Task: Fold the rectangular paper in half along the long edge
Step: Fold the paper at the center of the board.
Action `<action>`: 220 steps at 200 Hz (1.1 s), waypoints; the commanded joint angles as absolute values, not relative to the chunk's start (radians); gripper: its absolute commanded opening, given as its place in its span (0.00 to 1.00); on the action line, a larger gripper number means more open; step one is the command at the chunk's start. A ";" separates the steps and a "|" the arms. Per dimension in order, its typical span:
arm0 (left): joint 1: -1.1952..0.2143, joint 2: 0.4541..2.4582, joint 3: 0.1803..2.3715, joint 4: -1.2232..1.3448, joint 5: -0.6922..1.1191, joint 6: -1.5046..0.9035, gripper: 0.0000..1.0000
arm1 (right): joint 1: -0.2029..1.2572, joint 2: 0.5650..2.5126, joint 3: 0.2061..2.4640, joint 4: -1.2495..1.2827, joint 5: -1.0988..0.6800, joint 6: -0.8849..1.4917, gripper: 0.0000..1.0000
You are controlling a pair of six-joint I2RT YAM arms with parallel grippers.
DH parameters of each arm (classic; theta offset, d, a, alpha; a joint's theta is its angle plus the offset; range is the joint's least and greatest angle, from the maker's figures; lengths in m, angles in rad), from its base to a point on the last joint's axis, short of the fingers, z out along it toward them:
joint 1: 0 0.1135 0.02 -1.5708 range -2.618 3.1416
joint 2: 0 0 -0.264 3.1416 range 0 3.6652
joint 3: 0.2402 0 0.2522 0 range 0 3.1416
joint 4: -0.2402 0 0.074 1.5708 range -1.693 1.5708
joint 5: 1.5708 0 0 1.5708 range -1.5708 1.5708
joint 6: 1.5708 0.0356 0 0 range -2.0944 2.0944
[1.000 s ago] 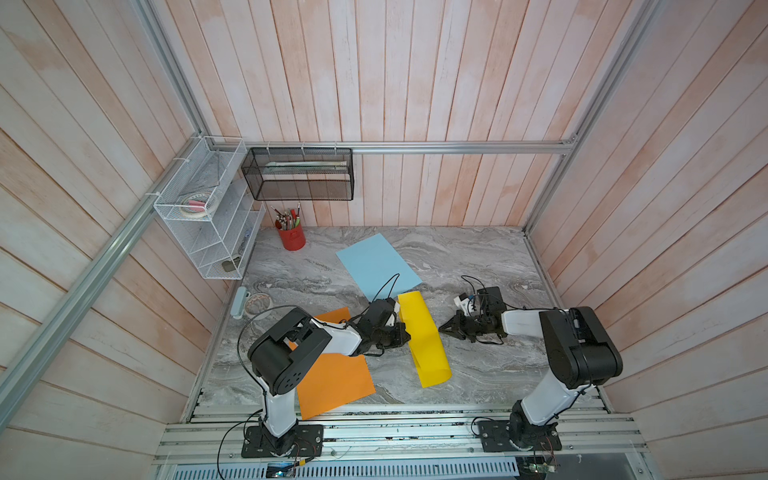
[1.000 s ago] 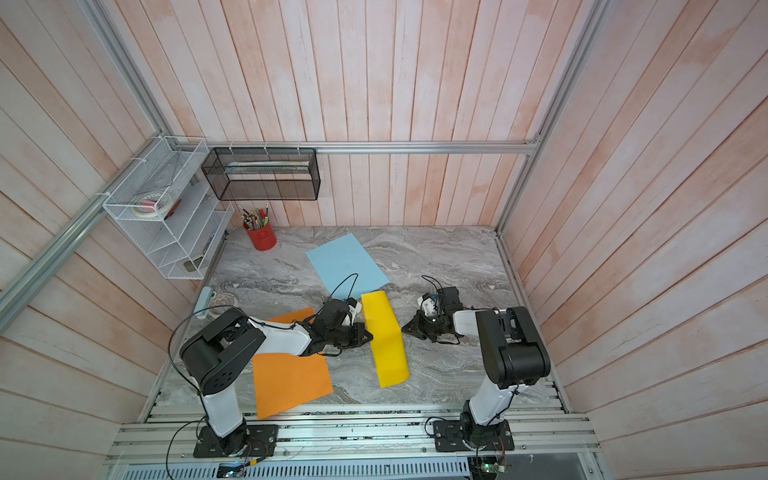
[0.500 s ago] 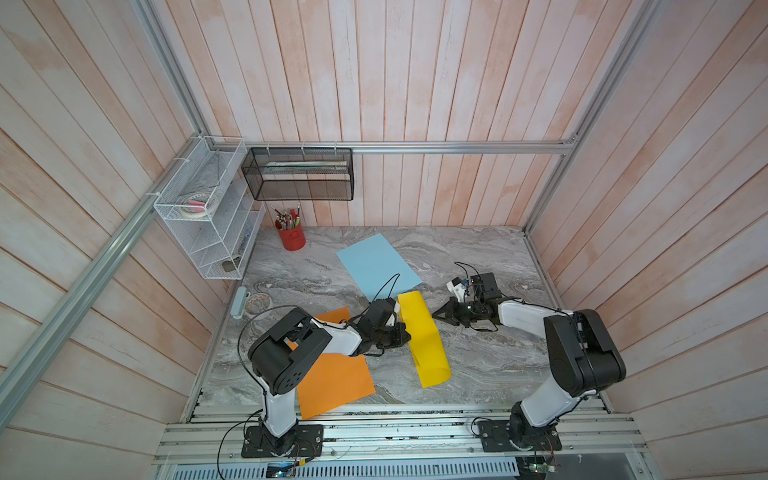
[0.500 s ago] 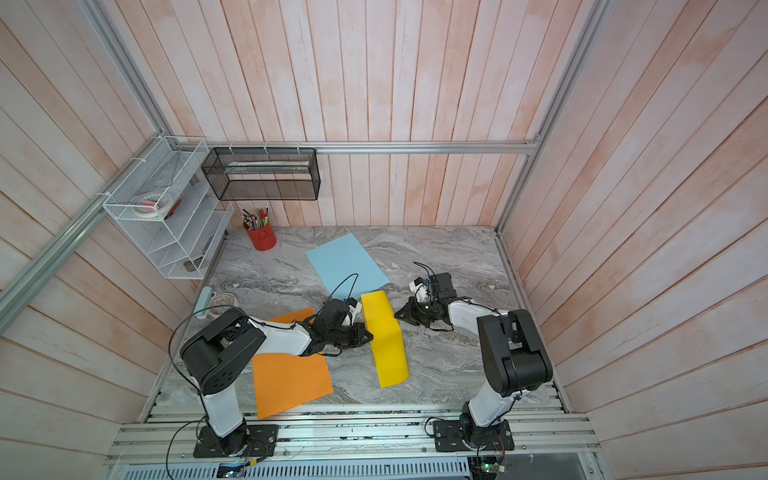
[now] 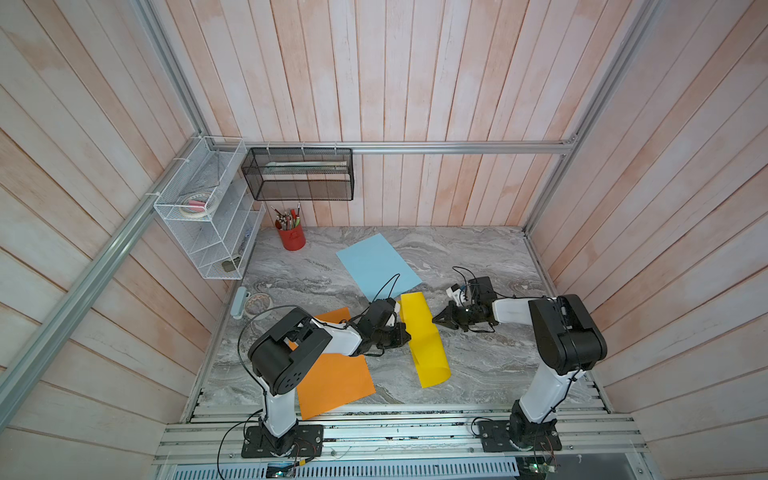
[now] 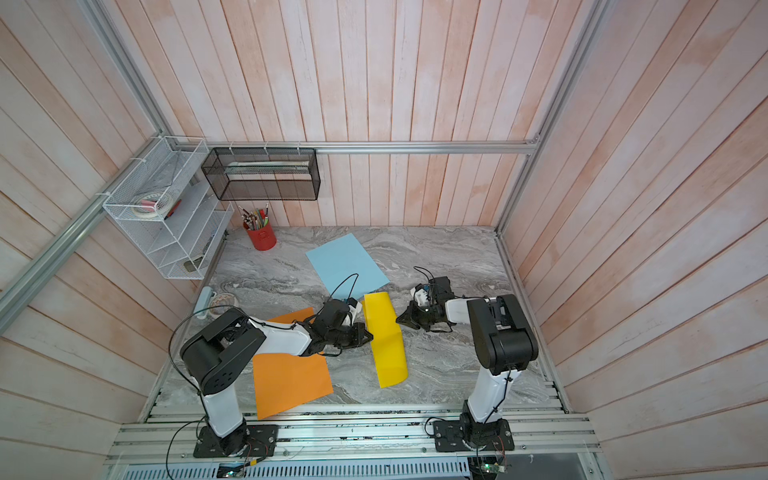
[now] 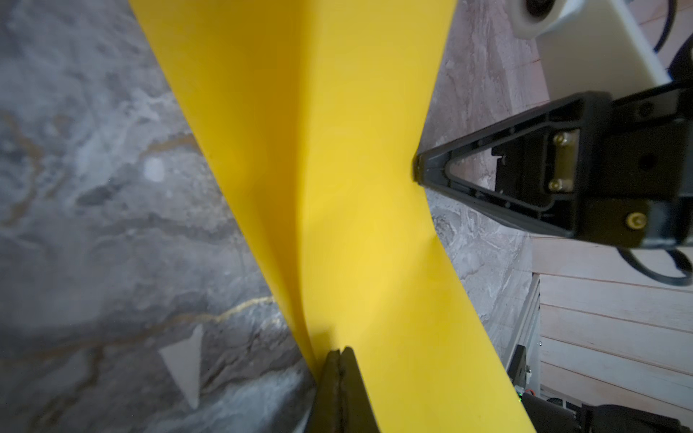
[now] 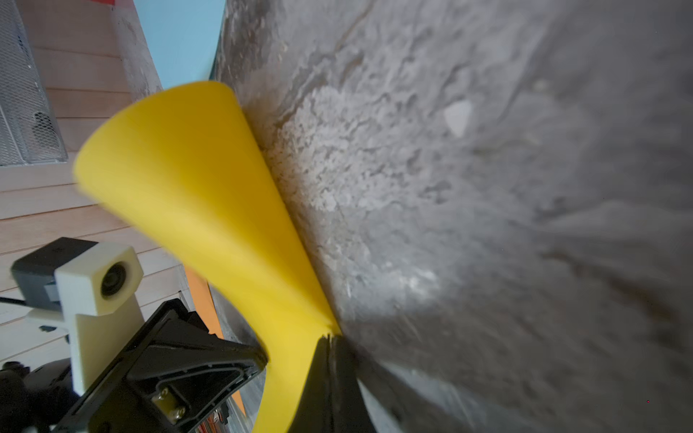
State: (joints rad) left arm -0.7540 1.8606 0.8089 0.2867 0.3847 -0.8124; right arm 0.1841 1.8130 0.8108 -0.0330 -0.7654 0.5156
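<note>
The yellow paper [image 5: 424, 336] [image 6: 387, 347] lies on the marble table [image 5: 482, 257], doubled over lengthwise and still bulging, pinched narrow at its middle. My left gripper [image 5: 409, 333] [image 6: 371, 334] is shut, its tip resting on the paper's left long edge; in the left wrist view that tip [image 7: 339, 354] sits on the yellow sheet [image 7: 356, 187]. My right gripper [image 5: 434, 321] [image 6: 397, 320] is shut too, its tip touching the opposite long edge, the rounded fold [image 8: 195, 187], as the right wrist view shows [image 8: 330, 339]. Neither view shows paper between the jaws.
A blue sheet [image 5: 376, 266] lies behind the yellow one. An orange sheet [image 5: 332, 374] lies partly under my left arm. A red pen cup [image 5: 291, 240], a white wire shelf [image 5: 208, 232] and a black mesh basket [image 5: 299, 174] stand at the back left. A small dish [image 5: 257, 301] sits at the left edge.
My right gripper has slid a little toward the back along the paper's right edge. The left gripper and the paper have stayed where they were.
</note>
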 commanded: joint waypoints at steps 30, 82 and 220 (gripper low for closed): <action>-0.761 1.899 0.796 0.179 0.359 -0.793 0.00 | 0.108 1.770 0.801 -0.119 -0.735 0.452 0.00; -0.762 1.899 0.795 0.183 0.360 -0.796 0.00 | 0.213 1.761 0.929 -0.101 -0.757 0.504 0.00; -0.766 1.901 0.808 0.170 0.364 -0.793 0.00 | 0.238 1.932 0.961 -0.071 -0.739 0.489 0.00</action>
